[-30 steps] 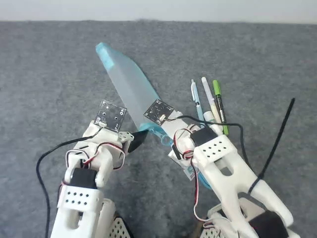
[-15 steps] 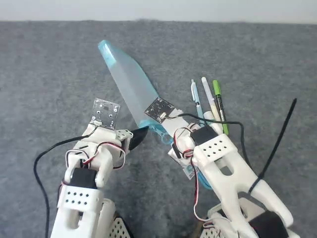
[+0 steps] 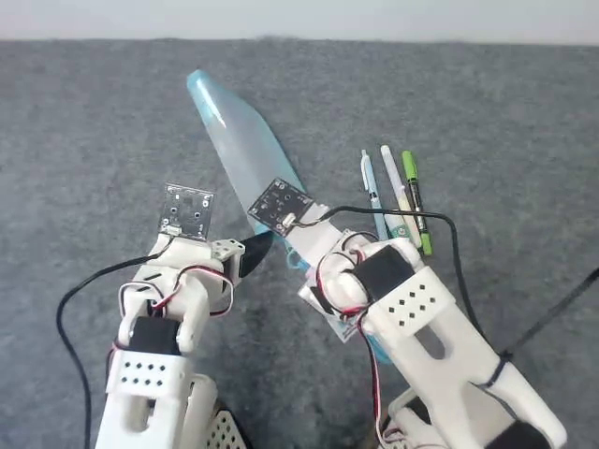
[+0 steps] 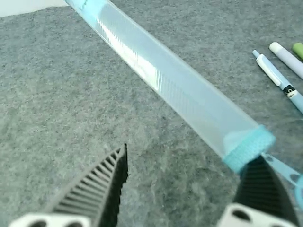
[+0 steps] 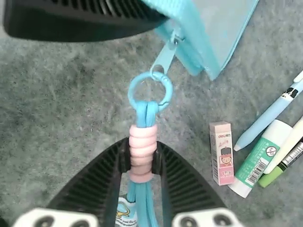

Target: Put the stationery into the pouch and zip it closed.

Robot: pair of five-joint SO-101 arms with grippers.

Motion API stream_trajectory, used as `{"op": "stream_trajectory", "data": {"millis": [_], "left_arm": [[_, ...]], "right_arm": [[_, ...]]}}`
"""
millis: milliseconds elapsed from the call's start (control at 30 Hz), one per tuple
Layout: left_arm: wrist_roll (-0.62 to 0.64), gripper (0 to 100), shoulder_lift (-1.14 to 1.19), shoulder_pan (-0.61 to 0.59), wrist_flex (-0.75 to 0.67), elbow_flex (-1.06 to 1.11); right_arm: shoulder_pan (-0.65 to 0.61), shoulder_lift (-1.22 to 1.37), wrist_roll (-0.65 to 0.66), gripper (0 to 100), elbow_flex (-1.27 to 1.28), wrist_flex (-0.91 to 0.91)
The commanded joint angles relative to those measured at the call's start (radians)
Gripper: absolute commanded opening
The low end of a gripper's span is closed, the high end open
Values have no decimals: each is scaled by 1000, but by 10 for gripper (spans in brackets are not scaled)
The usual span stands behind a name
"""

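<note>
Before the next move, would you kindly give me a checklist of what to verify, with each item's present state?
1. Right claw shut on the zipper cord: ok.
2. Cord runs straight from the ring to that claw: ok.
3. Left claw holding the pouch: not ok; it is open, with one finger beside the pouch's blue corner.
4. Stationery inside the pouch: not ok; blue pen, eraser and green marker lie outside it.
5. Pouch mouth open enough for loading: cannot tell.
</note>
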Motion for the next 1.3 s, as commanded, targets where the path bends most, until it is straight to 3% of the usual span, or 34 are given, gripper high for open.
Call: {"op": "stream_trajectory", "data": {"millis": [0, 400, 1000, 1267], "left_arm": [[20, 351, 3, -18, -40, -77], [55, 351, 3, -18, -44, -101], [55, 350, 3, 31, -183, -7], [75, 348, 11, -41, -196, 12]], "right_arm": [[-16, -45, -14, 6, -51, -21], [-64, 74, -20, 6, -14, -117], [-70, 82, -14, 6, -21, -105], [48, 82, 31, 6, -201, 73]]}}
